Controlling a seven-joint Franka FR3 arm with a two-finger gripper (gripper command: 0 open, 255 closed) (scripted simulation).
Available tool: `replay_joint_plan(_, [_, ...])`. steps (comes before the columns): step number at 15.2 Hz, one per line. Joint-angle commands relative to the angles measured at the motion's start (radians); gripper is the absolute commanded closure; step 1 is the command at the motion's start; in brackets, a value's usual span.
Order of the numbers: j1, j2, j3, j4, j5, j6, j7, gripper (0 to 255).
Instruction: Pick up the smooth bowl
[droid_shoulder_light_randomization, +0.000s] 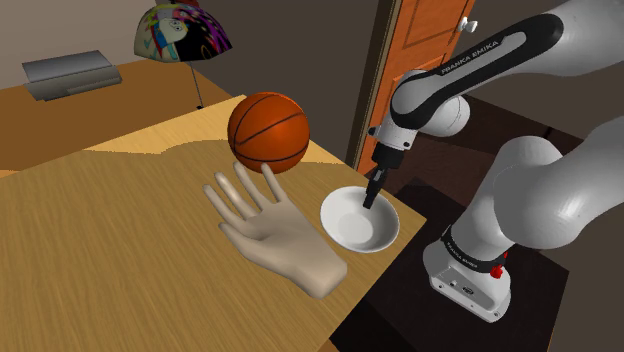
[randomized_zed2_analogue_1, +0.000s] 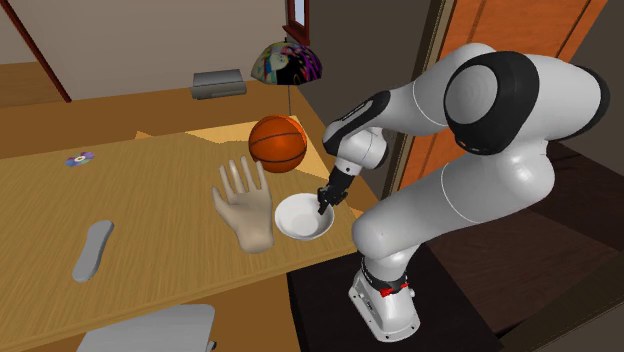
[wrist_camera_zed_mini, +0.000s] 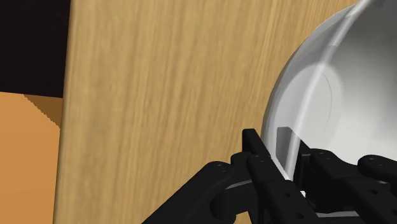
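The smooth white bowl (droid_shoulder_light_randomization: 352, 228) sits near the wooden table's corner closest to the arm's stand, and it also shows in the second exterior view (randomized_zed2_analogue_1: 298, 218). My black gripper (droid_shoulder_light_randomization: 371, 200) comes down onto the bowl's rim on the side facing the arm. In the wrist view the gripper (wrist_camera_zed_mini: 273, 153) is shut on the rim of the bowl (wrist_camera_zed_mini: 343, 95). One finger (wrist_camera_zed_mini: 254, 149) presses the outside of the wall and the other sits inside. The bowl rests on the table.
An orange basketball (droid_shoulder_light_randomization: 268, 130) and a pale model hand (droid_shoulder_light_randomization: 285, 240) lie close beside the bowl. The table edge (droid_shoulder_light_randomization: 400, 215) runs just past the bowl. Farther off are a colourful lamp (randomized_zed2_analogue_1: 286, 62), a grey box (randomized_zed2_analogue_1: 218, 83), a small disc (randomized_zed2_analogue_1: 78, 158) and a grey sole-shaped piece (randomized_zed2_analogue_1: 93, 250).
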Motion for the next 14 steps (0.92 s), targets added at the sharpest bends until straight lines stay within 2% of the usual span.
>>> replay_joint_plan(1, [0.002,0.003,0.000,-0.001,0.002,0.003,-0.001,255])
replay_joint_plan(7, [-0.048,-0.106,0.038,0.020,-0.054,-0.114,0.079,255])
replay_joint_plan(14, [-0.081,-0.206,0.068,0.061,-0.089,-0.243,0.151,255])
